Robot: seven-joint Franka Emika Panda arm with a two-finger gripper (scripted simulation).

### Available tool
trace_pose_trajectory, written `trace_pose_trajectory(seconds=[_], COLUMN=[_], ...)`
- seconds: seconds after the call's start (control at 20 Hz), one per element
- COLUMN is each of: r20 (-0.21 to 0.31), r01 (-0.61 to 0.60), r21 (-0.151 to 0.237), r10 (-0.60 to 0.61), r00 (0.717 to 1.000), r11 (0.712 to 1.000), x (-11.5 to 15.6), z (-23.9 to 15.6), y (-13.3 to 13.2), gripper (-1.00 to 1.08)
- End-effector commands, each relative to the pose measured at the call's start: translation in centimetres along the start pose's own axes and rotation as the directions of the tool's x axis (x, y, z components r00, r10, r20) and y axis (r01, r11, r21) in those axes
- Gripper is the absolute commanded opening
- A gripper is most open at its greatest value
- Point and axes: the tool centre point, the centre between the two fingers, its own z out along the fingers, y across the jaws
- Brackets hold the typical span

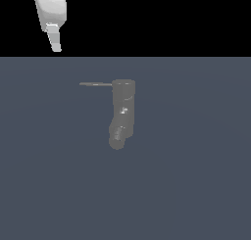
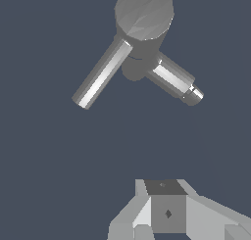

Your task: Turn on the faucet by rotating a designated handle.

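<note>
Handle (image 1: 96, 84) is the thin round rod off the top of the faucet (image 1: 123, 107), well below the gripper (image 1: 56, 44) and toward the exterior view's right of it; nothing touching yet. Can't tell if the jaws are apart or together. Suggest dropping beside the rod's free end and pushing sideways there for leverage, steering clear of the ribbed spout (image 1: 117, 136).

The faucet (image 2: 144, 13) looks like dull grey metal, its flat top faintly mottled. The handle (image 2: 102, 75) and the spout (image 2: 172, 79) carry bright lengthwise streaks, a brushed, slightly shiny finish; the spout's end is ribbed. The floor (image 1: 196, 185) is matt, smooth blue-grey. The gripper (image 1: 55, 39) looks like smooth white plastic
</note>
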Motion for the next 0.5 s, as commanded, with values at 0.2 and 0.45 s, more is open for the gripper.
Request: trace_pose_trajectory(seconds=[0.2,0.45], r20=[-0.002,-0.004], r01=[-0.122,-0.218], r21=[0.000,-0.001], r10=[0.122,0.218], r00=[0.993,0.976], r11=[0.993,0.976], x=[1.4,2.7], z=[2.1,3.9], y=[-2.7,-4.6], gripper=[-1.00,-1.00])
